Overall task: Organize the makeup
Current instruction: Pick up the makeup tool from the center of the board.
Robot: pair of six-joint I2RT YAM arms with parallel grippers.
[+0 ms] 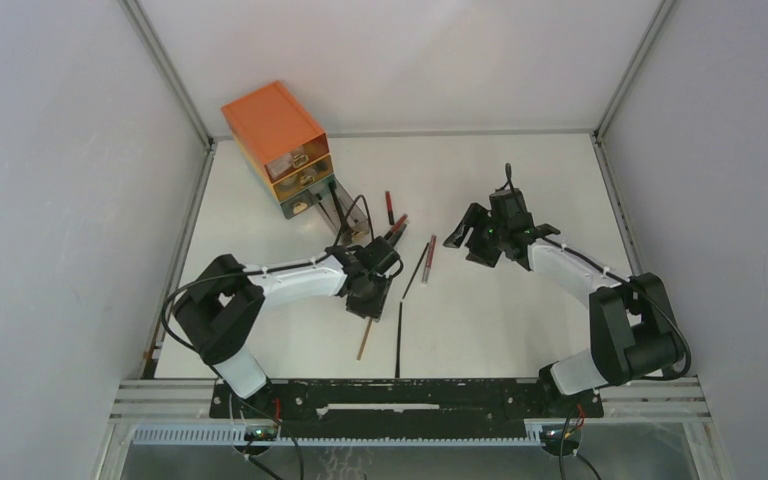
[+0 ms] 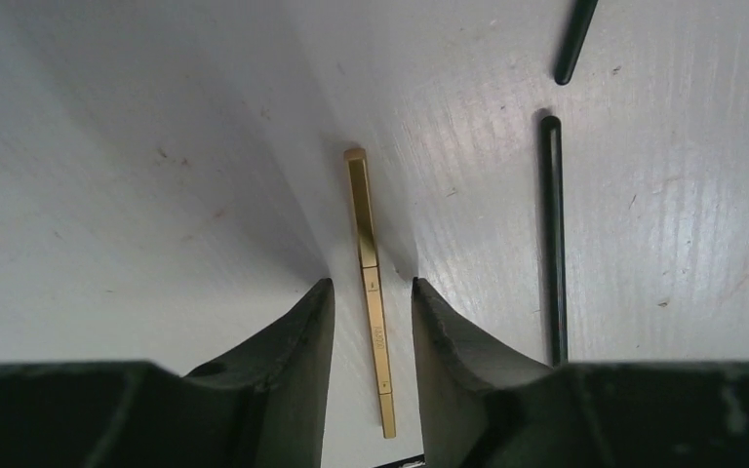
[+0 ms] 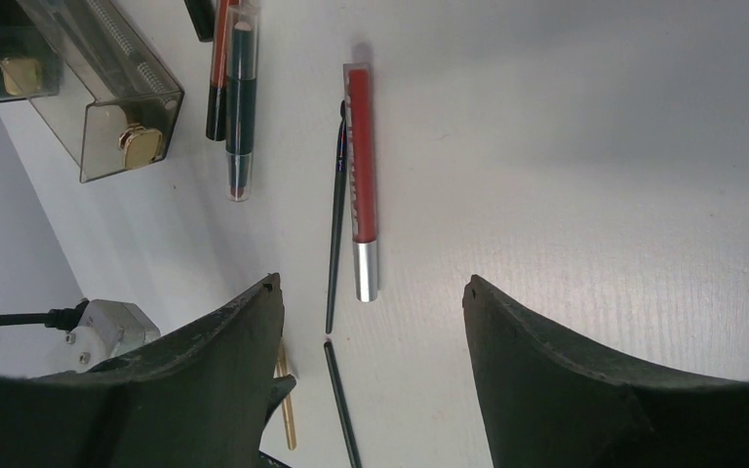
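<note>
A slim gold pencil (image 2: 364,224) lies flat on the white table (image 2: 156,195), running between the fingers of my left gripper (image 2: 373,288). The jaws stand narrow on either side of it, with a small gap on each side, so it is not pinched. From above, this gripper (image 1: 368,298) sits low over the pencil's (image 1: 363,343) upper end. A thin black pencil (image 2: 552,244) lies just to its right. My right gripper (image 3: 371,288) hovers open and holds nothing, in front of a red pencil with a silver cap (image 3: 362,166) and a thin black brush (image 3: 335,234).
The orange three-drawer box (image 1: 275,125) stands at the back left. A clear drawer (image 3: 107,88) is pulled out before it, holding long items. Dark and red pencils (image 3: 240,97) lie beside the drawer. Another black stick's end (image 2: 575,39) lies farther off.
</note>
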